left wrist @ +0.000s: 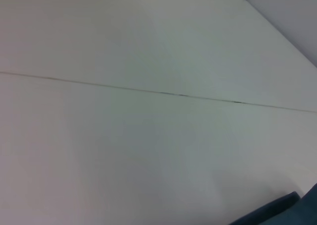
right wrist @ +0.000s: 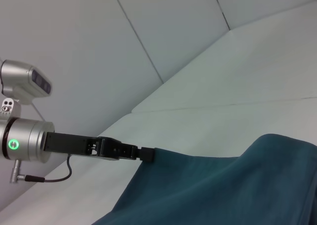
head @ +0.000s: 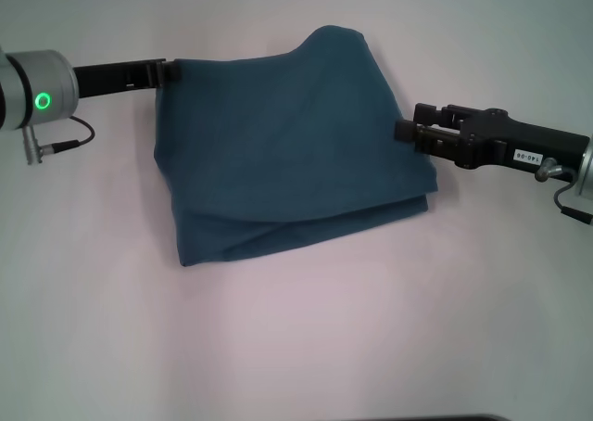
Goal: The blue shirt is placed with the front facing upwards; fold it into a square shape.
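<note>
The near stretch of the white table [head: 296, 347] lay bare in the head view. Beyond it, one blue shirt [head: 287, 152] sat mid-table as a folded bundle, layered edges showing along its near side, plain cloth uppermost. The right gripper [head: 400, 131] met the shirt's right edge; whether it pinched cloth or only touched it, I could not tell. Farther back, the left gripper [head: 170, 71] was closed on the shirt's far left corner, the cloth rising to it in the right wrist view [right wrist: 146, 154].

The far edge humped up at the right, so the shape was not yet square. To finish well, I judged both corners should be drawn taut and level, then laid flat with edges aligned before letting go.

Counted: one shirt, two grippers.
</note>
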{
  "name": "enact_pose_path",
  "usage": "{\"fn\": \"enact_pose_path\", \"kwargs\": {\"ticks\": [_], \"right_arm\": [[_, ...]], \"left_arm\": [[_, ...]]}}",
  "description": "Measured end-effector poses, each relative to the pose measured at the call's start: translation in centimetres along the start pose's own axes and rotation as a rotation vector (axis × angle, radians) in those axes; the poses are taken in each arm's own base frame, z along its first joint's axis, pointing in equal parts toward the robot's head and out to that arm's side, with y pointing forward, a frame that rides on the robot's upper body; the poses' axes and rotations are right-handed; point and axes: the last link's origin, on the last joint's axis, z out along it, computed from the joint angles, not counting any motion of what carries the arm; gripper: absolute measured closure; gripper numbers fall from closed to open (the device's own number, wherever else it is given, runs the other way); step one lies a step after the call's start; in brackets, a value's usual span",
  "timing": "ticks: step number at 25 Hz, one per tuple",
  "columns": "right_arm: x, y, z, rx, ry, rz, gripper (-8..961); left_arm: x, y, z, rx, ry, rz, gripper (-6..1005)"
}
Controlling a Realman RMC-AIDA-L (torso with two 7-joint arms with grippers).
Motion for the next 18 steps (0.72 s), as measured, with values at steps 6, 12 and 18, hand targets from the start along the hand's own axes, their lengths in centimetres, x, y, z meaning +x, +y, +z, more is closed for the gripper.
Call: {"fn": "enact_pose_path", "kwargs": {"ticks": [6,12,18], "right_arm": [[-0.1,0.0,0.0,0.002,-0.001,0.0,367],[-0.1,0.0,0.1,0.0,-0.001,-0.002,366],[-0.3,-0.2,0.2,0.006,0.0,-0.001,367]], "left_arm": [[0.0,-1.0,-0.6,0.022,0.025,-0.04,986],[-0.3,-1.5,-0.9,0.03,0.029,-0.052,973],[-0.4,-2.1,-1.5,0.04,0.046,-0.072,944]]}}
